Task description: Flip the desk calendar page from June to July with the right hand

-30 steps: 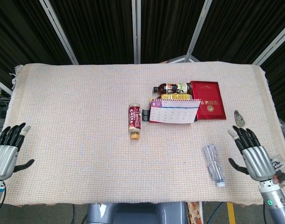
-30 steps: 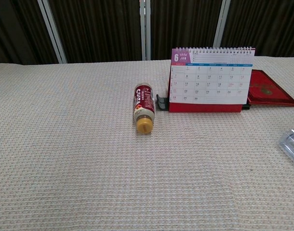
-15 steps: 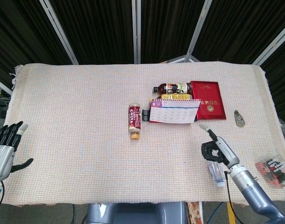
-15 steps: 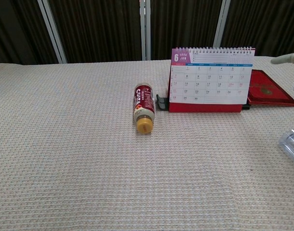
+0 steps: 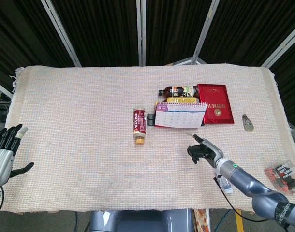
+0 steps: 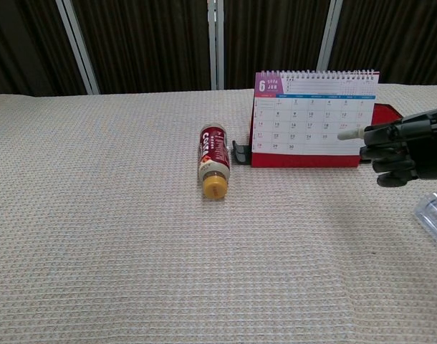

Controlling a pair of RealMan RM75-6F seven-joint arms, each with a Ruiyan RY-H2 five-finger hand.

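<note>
Dark curtains are backing a cloth-covered worktop [image 5: 80,121], where the calendar [image 6: 315,118] is standing upright near the far middle, showing June. The right hand [image 6: 405,147] is hovering just in front of its lower right corner, one finger pointing and the other fingers curling in, likely to catch the page edge. The left hand [image 5: 5,153] is idling at the worktop's edge, fingers spreading.

Calendar [image 6: 311,118] month box: a large white "6" on magenta at the top left corner, with small print beside it that looks like "JUN".
Calendar grid: dates in rows, running up to 30 in the bottom row.
Bottle [image 6: 213,161] label: white letters on red, partly readable as "COSTA".
Red book [image 5: 214,109]: gold emblem, text too small to read.
</note>
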